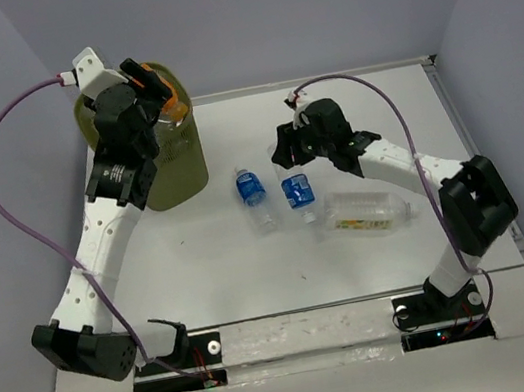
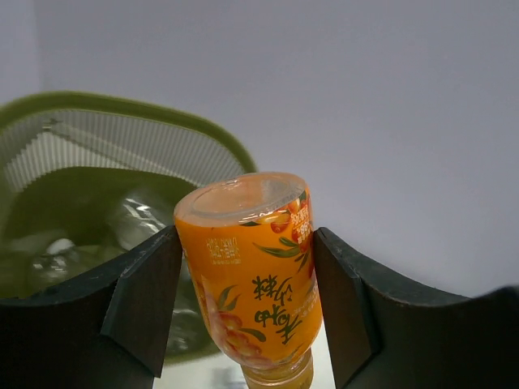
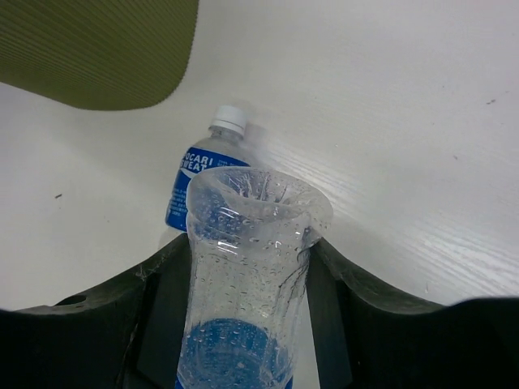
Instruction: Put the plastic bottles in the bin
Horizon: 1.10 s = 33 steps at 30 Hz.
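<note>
Left jaws are clamped on the orange-label bottle [image 2: 255, 275], base toward the wrist cam, held over the mouth of the bin [image 1: 180, 165] at the counter's [image 1: 205, 277] far-left corner, not released yet. The left wrist view shows clear plastic down inside the bin, so I'd say some bottles are in; can't tell the count. Right jaws are closed around a blue-label bottle [image 3: 243, 275] mid-counter; can't tell if it's off the surface. A second blue-label bottle [image 1: 254, 197] lies just beside it on the left. The larger clear bottle [image 1: 371, 209] lies on its side to the right, nothing gripping it. My read is roughly past halfway: four bottles outside the bin, two of them in grasp. Drop the orange one, carry the right's bottle across, then clear the last two.
</note>
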Available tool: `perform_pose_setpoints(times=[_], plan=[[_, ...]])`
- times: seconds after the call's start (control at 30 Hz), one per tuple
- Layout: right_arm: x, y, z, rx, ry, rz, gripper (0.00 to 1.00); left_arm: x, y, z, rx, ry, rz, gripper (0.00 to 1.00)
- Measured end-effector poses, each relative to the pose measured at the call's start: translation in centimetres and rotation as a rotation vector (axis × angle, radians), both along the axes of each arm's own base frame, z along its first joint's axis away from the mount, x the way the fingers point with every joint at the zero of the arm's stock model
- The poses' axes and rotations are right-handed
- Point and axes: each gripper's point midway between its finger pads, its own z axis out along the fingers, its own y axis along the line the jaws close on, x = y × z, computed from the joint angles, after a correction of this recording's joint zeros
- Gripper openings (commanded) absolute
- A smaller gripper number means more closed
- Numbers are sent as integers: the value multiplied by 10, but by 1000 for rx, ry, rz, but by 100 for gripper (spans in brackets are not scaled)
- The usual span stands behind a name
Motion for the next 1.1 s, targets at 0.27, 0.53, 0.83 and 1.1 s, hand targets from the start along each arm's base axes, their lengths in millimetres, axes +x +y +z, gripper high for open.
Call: perform_pose_setpoints(times=[0.27,0.53,0.83,1.1], plan=[[-22,-11,63,68,-121,14,43,56,102,-73,85,193,293,99],[-39,-3,141,169,-274,68,40,55,106,-78,115,211,309,99],[-52,61,243,310,-456,206,40,-16,90,-56,57,95,164,99],[-31,121,312,437,-597,261,39,-87,64,-103,27,108,-36,99]])
